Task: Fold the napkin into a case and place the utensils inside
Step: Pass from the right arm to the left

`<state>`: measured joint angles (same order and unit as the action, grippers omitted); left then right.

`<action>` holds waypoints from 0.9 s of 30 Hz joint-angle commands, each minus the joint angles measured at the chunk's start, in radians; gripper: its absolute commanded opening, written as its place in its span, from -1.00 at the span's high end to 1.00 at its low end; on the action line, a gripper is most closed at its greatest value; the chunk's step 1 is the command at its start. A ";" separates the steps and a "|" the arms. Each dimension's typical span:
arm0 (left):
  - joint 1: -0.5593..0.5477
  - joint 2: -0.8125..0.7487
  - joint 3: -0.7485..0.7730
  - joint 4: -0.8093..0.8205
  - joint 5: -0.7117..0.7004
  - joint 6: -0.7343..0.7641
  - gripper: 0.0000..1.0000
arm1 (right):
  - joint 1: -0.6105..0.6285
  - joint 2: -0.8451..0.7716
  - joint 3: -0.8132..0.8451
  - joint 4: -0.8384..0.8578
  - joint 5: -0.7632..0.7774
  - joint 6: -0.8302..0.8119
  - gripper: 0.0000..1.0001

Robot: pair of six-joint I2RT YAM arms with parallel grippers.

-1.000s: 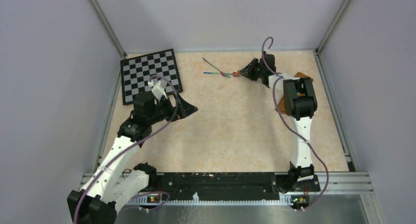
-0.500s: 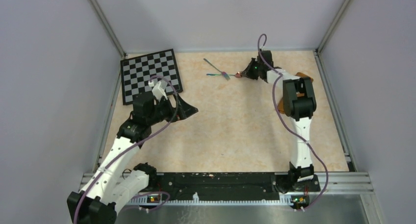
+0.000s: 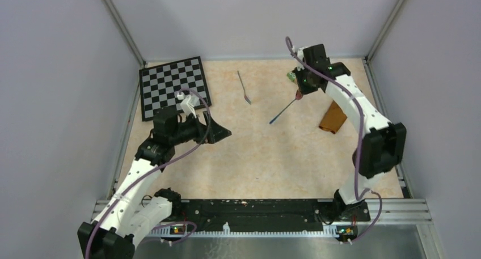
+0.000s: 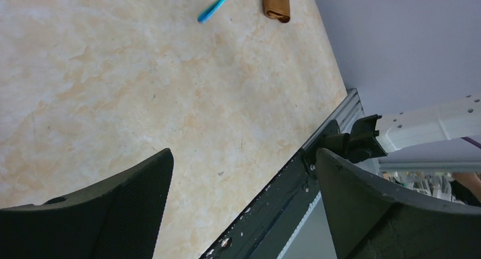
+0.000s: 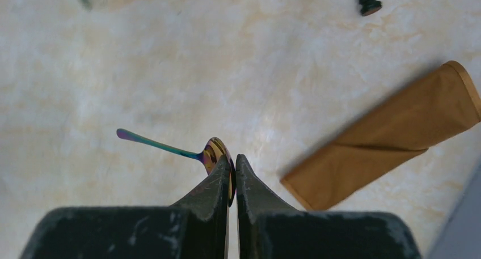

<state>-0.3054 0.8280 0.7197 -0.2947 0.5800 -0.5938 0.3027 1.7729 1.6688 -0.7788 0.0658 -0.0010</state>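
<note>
Operator: Overhead view first. My right gripper (image 3: 299, 92) reaches over the far right part of the table (image 3: 266, 157), jaws pinched on the coppery bowl of the spoon (image 3: 285, 107). The blue handle slants toward the near left. I cannot tell whether its tip touches the tabletop.

Listener: Where is the cloth?

Operator: The case (image 3: 333, 118), a narrow orange-brown pouch, lies to the right of the spoon, near the table's right edge. The fork (image 3: 244, 88) lies flat by itself, left of the spoon and apart from it. A chessboard (image 3: 174, 86) fills the far left corner, and a small green block (image 3: 291, 76) sits just behind the right gripper.

Listener: And your left hand?

Operator: My left gripper (image 3: 220, 132) hangs beside the chessboard's near corner, spread wide and holding nothing.

Listener: Left wrist view?

Operator: The two dark fingers (image 4: 125, 213) stand far apart over bare marbled tabletop. At the top edge I see the teal end of the spoon handle and one end of the case, close to each other but not touching.

Listener: Right wrist view?

Operator: The fingers (image 5: 212, 191) meet edge-on around the spoon's bowl, and the rainbow handle points left. The case lies to the right of the fingers, slanted, with no utensil in it.
</note>
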 commanded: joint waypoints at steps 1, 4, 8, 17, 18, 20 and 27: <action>-0.005 0.058 0.016 0.119 0.192 0.069 -0.97 | 0.091 -0.289 -0.097 -0.162 -0.158 -0.302 1.00; -0.040 0.106 -0.015 0.231 0.298 0.035 -0.97 | 0.130 -0.472 -0.206 -0.111 -0.505 -0.361 1.00; -0.182 0.159 -0.050 0.369 0.343 -0.001 -0.97 | 0.168 -0.642 -0.363 0.011 -0.772 -0.292 1.00; -0.440 0.249 -0.076 0.589 0.267 -0.095 -0.80 | 0.305 -0.682 -0.392 0.032 -0.807 -0.223 1.00; -0.461 0.259 -0.073 0.602 0.268 -0.097 -0.70 | 0.311 -0.680 -0.394 0.036 -0.805 -0.220 1.00; -0.493 0.274 -0.068 0.605 0.245 -0.096 -0.45 | 0.314 -0.678 -0.399 0.040 -0.794 -0.214 1.00; -0.517 0.292 -0.061 0.585 0.164 -0.091 0.80 | 0.315 -0.683 -0.451 0.142 -0.732 -0.082 1.00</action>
<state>-0.8204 1.1183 0.6456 0.2329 0.8066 -0.6960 0.6067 1.0996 1.2449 -0.7494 -0.6903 -0.1940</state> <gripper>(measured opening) 0.299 0.014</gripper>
